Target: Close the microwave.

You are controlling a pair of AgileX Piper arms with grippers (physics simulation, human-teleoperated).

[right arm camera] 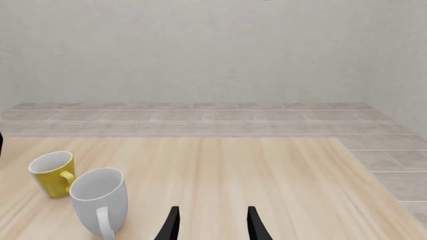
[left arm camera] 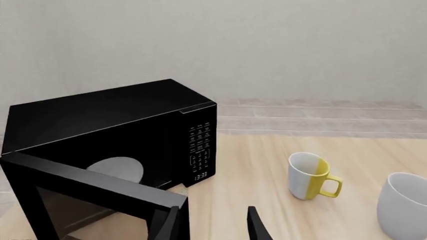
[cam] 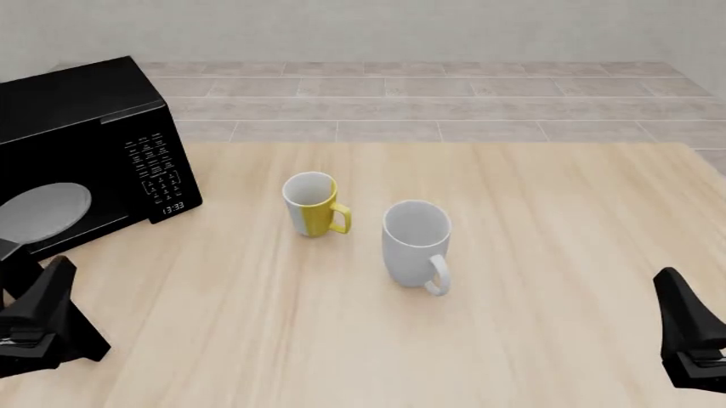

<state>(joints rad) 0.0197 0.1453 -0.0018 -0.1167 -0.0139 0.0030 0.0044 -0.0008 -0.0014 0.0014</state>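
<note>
The fingers of the left gripper [left arm camera: 211, 225] stand apart with nothing between them, just beside the free edge of the open door [left arm camera: 93, 187]. The fingers of the right gripper [right arm camera: 211, 225] are also spread and hold nothing; they hang above bare wood at the near right part of the desk [cam: 545, 255].

The microwave [cam: 85, 119] sits at the far left corner of the desk, a black box with its front turned toward the arms. Its door is swung out to the left and its dark frame shows in the left wrist view. Inside lies the grey round plate [cam: 43, 212]. The keypad panel [cam: 159, 170] has white marks, and under it a small clock display [cam: 172, 207] shows white digits.

To the right of the microwave, near the middle of the desk, stands a yellow and white mug [cam: 309, 204], upright. Near it, a little closer to the arms, stands a white mug [cam: 416, 242], also upright, its handle toward the arms.
</note>
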